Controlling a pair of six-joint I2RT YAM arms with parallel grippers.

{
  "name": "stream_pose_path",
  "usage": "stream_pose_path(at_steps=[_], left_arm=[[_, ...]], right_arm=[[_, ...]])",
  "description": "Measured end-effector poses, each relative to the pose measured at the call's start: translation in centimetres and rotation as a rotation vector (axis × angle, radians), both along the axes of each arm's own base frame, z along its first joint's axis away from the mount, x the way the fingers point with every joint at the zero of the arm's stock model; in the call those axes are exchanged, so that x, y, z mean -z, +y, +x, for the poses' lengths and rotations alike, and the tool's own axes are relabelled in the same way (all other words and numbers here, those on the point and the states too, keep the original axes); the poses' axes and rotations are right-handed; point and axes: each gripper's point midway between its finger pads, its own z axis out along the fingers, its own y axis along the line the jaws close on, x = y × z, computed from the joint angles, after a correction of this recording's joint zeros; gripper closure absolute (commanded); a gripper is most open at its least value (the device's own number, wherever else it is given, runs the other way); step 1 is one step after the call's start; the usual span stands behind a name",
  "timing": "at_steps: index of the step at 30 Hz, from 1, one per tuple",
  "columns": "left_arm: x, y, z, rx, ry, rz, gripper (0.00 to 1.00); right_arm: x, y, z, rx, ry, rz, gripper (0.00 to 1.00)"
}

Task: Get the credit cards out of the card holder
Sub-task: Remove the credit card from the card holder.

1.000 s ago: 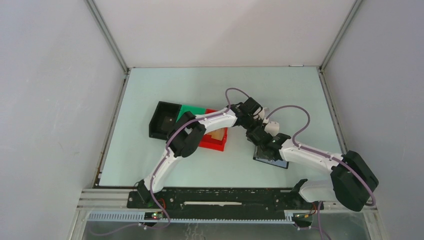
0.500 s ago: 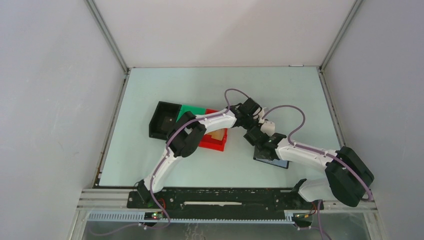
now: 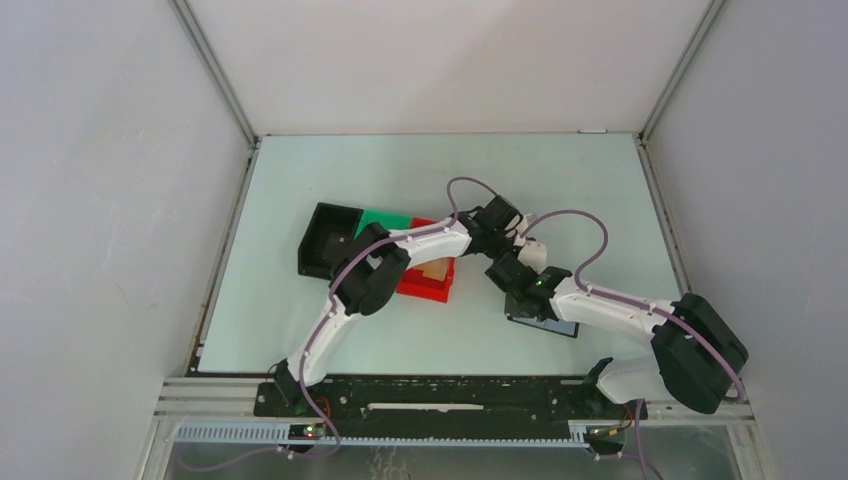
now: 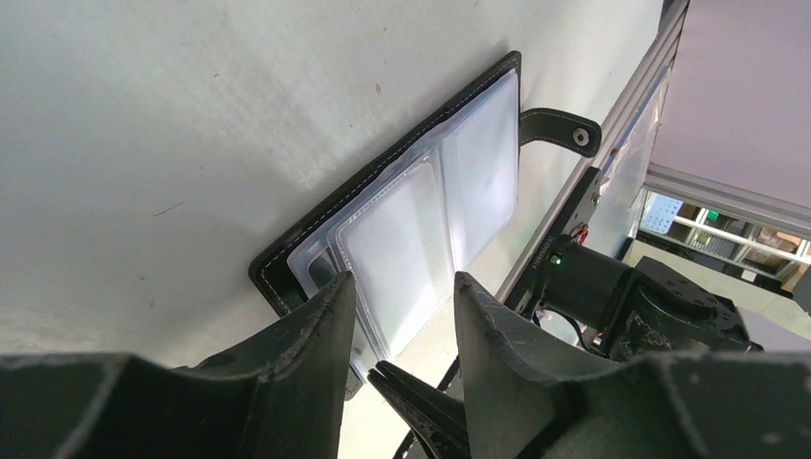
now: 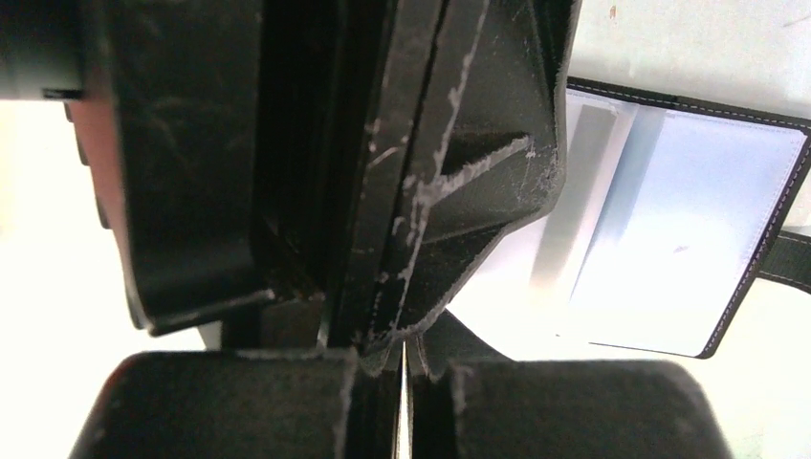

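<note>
The card holder [image 3: 522,312] lies open and flat on the table right of centre, black with a snap strap [image 4: 559,124]. Pale shiny credit cards [image 4: 411,234] sit in its clear sleeves, also showing in the right wrist view [image 5: 679,229]. My left gripper [image 4: 404,282] hovers open over one end of the card holder [image 4: 421,143], touching nothing. My right gripper [image 5: 402,346] is shut at that end, its tips between the left fingers. A thin bright sliver shows between its pads; I cannot tell if that is a card edge. From above, the left gripper [image 3: 503,222] is just beyond the right gripper [image 3: 507,272].
A black bin [image 3: 328,240], a green bin [image 3: 385,220] and a red bin [image 3: 428,282] stand in a row left of the grippers, partly under the left arm. Grey walls close in the table on three sides.
My right gripper has gone from open to shut and its arm has shifted slightly left at the card holder's end. The left arm and the card holder have stayed put.
</note>
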Motion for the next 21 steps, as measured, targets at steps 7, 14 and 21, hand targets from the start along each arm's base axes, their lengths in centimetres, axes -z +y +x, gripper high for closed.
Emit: stream_pose_path(at_steps=[7,14,21], left_arm=[[-0.8,0.2,0.3,-0.006,-0.009,-0.012,0.52],[-3.3,1.8,1.0,-0.012,0.001,-0.032,0.52],[-3.4,3.8,2.0,-0.049,0.003,-0.024,0.52]], right_arm=[[-0.7,0.2,0.2,0.001,-0.023,0.018,1.0],[-0.6,-3.6,-0.6,0.117,-0.016,-0.021,0.56],[-0.3,-4.9,-1.2,0.171,-0.001,0.055,0.37]])
